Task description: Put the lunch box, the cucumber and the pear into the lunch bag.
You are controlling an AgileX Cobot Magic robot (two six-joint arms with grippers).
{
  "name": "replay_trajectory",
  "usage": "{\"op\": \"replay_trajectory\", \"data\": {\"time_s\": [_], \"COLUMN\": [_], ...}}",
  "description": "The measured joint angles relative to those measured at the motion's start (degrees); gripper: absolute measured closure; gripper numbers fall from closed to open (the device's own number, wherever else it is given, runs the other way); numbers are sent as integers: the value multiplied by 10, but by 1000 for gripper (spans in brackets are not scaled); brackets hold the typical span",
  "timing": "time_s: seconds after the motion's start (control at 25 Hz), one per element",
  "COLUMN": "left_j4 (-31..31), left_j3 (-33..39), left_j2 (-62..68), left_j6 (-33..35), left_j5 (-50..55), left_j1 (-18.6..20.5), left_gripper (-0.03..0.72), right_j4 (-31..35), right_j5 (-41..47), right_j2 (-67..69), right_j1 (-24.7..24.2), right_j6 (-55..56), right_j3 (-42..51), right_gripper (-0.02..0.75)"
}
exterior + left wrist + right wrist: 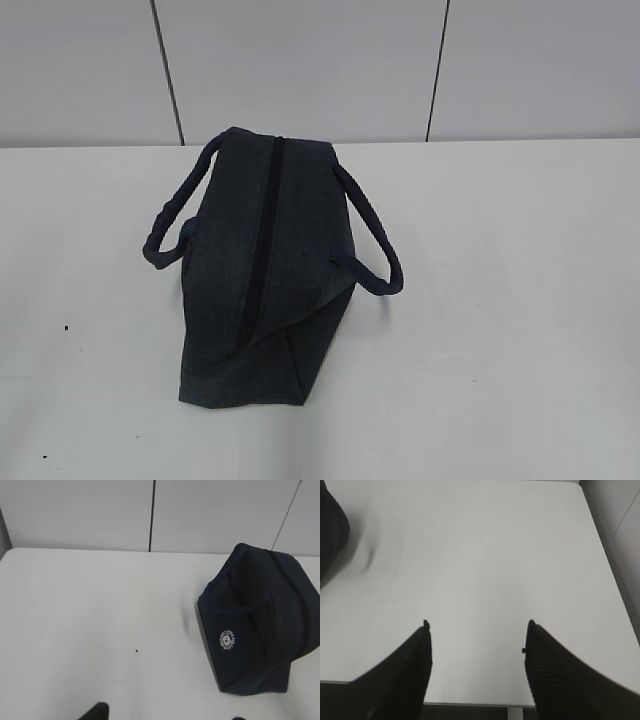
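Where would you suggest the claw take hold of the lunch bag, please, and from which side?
Probably by a rope handle. The lunch bag stands with its zipper on top, and the right handle arches clear of the fabric, leaving room under it. The open right claw hangs over bare table on that side, so I would come from the right and above, closing across the rope.

Place: I read this as a lab or test bench.
Table [520,300]: plain white, filling my lower frame.
Wall [300,60]: grey panels with dark seams across the top.
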Motion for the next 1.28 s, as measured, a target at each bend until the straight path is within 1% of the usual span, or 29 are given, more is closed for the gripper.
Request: {"op": "replay_trajectory", "data": {"time_s": [0.16,0.28,0.4,0.56,0.64,0.8,0.96,1.12,1.28], "left_j4": [41,65,72,54,37,32,30,8,4], "left_j3": [6,24,43,69,73,95,98,98,98], "left_j2": [-46,-63,-64,-64,-64,-64,-64,-64,-64], "left_j6": [-1,-1,-1,-1,-1,-1,-1,-1,-1], "left_j5": [28,37,40,34,8,-52,-59,-60,-61], "left_j1": [0,-1,-6,-6,-6,-6,-6,-6,-6], "left_gripper": [253,253,253,253,253,253,253,253,253], "right_j4": [-18,-23,-25,-26,-24,-19,-19,-19,-19], "right_j5": [1,3,3,-21,-48,-62,-64,-65,-65], "right_j2": [-73,-78,-78,-78,-78,-78,-78,-78,-78], "right_j1": [0,0,0,0,0,0,0,0,0], "right_j6": [3,4,4,4,4,4,4,4,4], "right_j3": [54,74,85,114,138,148,149,150,150], "right_gripper": [272,272,272,272,272,272,272,272,272]}}
